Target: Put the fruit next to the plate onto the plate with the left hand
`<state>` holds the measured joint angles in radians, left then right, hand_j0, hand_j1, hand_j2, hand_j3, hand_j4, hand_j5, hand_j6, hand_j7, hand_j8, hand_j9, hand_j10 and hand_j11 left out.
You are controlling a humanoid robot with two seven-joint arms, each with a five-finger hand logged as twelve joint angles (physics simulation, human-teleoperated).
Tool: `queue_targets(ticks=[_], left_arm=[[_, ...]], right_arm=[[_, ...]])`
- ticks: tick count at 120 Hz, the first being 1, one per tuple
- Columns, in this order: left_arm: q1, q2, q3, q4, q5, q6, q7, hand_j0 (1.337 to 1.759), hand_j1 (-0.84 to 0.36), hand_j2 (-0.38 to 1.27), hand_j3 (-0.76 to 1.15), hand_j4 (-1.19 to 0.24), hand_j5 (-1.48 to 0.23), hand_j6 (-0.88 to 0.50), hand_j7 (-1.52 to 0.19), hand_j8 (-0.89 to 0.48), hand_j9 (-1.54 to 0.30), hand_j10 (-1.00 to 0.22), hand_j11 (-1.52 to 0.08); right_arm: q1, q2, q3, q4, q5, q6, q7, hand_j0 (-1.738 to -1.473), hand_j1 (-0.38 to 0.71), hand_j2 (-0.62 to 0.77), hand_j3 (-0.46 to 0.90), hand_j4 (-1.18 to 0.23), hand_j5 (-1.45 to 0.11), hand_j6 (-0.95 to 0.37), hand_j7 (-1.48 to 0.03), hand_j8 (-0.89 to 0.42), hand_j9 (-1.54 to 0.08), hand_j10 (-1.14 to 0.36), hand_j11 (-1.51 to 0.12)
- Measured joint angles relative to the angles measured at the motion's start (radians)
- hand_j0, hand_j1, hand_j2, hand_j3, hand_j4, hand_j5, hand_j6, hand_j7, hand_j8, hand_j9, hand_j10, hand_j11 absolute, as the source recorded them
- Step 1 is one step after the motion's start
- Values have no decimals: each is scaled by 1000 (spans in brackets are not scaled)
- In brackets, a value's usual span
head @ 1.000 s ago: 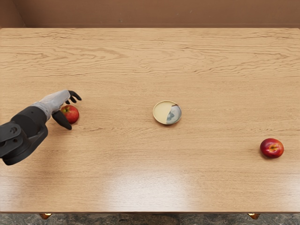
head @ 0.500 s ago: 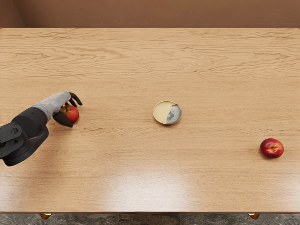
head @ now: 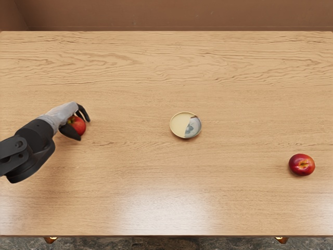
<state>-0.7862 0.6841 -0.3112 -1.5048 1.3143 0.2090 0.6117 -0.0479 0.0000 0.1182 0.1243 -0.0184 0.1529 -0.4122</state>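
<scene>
The left hand [head: 68,121] comes in from the left edge and sits at the left part of the wooden table [head: 171,62], with its dark forearm trailing toward the lower-left corner. Its fingers [head: 83,112] curl over the top of a red apple [head: 79,125] and the thumb presses in from below, so the hand grips the fruit. Whether the apple rests on the wood or is just off it cannot be told. The small round plate [head: 180,124] lies near the table's middle, well apart from the hand. A second apple [head: 302,164] sits alone far to the right.
</scene>
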Motion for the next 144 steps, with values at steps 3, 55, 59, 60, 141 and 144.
queue_targets(ticks=[3,55,59,60,141,144], left_arm=[[0,0,0,0,0,0,0,1654,-291,223,0,-626,-819,-458,-822,-379,-826,-587,-826],[-16,-3,-3,-11,-6,-6,3,1645,-327,259,0,-764,-1064,-356,-1074,-256,-1075,-486,-1047],[-31,-4,-5,-16,-8,-8,3,1644,-326,260,0,-768,-1080,-347,-1088,-250,-1088,-482,-1057],[-34,-5,-6,-17,-7,-8,3,1644,-328,256,0,-770,-1079,-346,-1090,-249,-1090,-479,-1059],[-301,-265,-14,-48,-126,-121,-1,1640,-460,435,0,-810,-1153,-218,-1140,-146,-1166,-415,-1149],[-302,-275,-14,-48,-131,-127,-1,1641,-460,445,0,-810,-1156,-219,-1143,-147,-1169,-415,-1151]], right_arm=[[0,0,0,0,0,0,0,-1658,-349,0,0,0,0,0,0,0,0,0,0],[0,0,0,0,0,0,0,-1658,-349,0,0,0,0,0,0,0,0,0,0],[0,0,0,0,0,0,0,-1658,-349,0,0,0,0,0,0,0,0,0,0],[0,0,0,0,0,0,0,-1658,-349,0,0,0,0,0,0,0,0,0,0],[0,0,1,-1,1,0,0,-1658,-349,0,0,0,0,0,0,0,0,0,0],[0,0,0,-1,0,0,0,-1658,-349,0,0,0,0,0,0,0,0,0,0]])
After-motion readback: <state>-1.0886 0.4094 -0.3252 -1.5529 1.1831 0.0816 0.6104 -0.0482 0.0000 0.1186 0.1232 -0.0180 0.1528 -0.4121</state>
